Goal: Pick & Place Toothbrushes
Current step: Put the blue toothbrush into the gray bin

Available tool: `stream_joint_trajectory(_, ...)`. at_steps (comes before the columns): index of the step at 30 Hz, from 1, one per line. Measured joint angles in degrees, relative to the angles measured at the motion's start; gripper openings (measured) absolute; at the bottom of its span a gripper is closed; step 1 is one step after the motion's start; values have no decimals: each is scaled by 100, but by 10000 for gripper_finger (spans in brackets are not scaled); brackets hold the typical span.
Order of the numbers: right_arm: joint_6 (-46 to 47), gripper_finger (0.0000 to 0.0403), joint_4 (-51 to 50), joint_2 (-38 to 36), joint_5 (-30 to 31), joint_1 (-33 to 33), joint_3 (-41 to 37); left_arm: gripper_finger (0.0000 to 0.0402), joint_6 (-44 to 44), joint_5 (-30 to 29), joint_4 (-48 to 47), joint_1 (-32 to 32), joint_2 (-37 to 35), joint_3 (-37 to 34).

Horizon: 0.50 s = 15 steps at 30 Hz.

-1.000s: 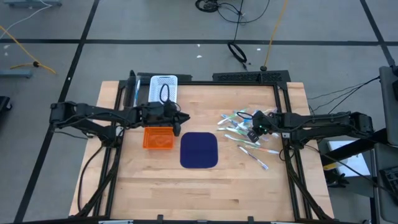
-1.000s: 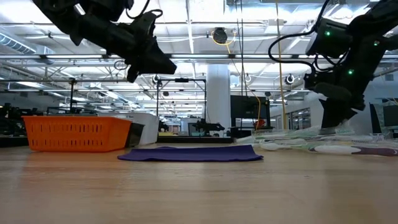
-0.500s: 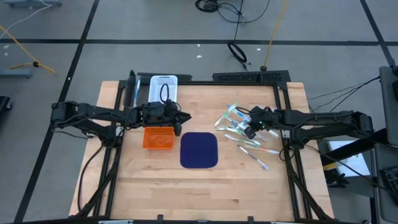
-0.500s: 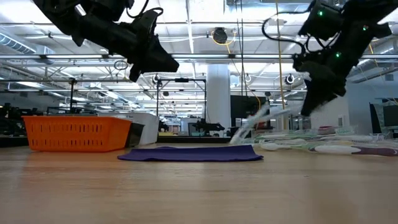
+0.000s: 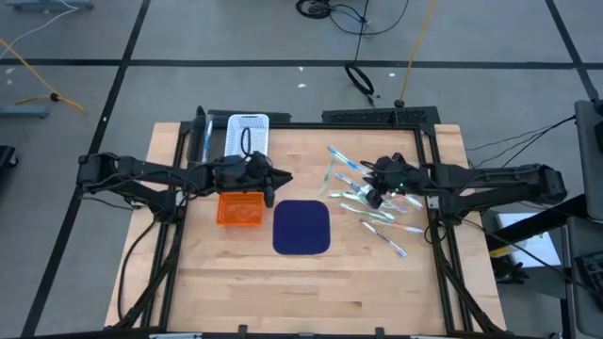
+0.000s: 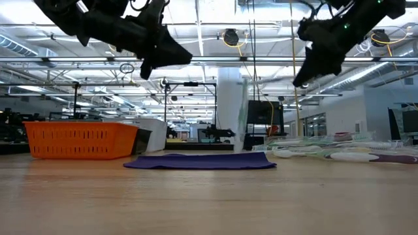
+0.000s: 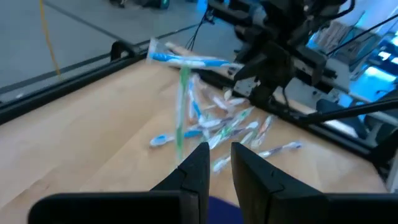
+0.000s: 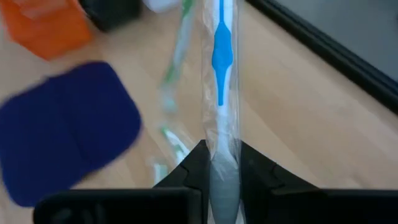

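Note:
The toothbrushes are thin, clear-wrapped sticks with blue, teal and pink accents, lying in a loose pile on the table's right half. My right gripper is raised over the pile's left edge and shut on a blue-accented toothbrush. A green toothbrush stands nearly upright in the air below it; whether it hangs or falls I cannot tell. My left gripper hovers between the orange basket and the dark blue mat, its fingers a narrow gap apart and empty. My right gripper pinches the wrapped blue-accented toothbrush by one end between its two fingers. The stick runs on straight ahead of the fingers, along them, and its free end points toward the table's far left. It is lifted clear of the table.
A white basket sits at the far edge, behind my left arm. The black frame rails run along the table's sides. Bare wood lies along the near half of the table.
My right gripper has risen from the pile and moved toward the table's left and far side, carrying the blue-accented toothbrush up off the table. A green toothbrush came up with it and now stands nearly vertical in the air.

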Motion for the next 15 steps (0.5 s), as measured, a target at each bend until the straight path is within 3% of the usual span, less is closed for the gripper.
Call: stream_joint_trajectory(15,-847,40,2114,-48,-2,624,2,65,86,-106,1583,-248,0,0)
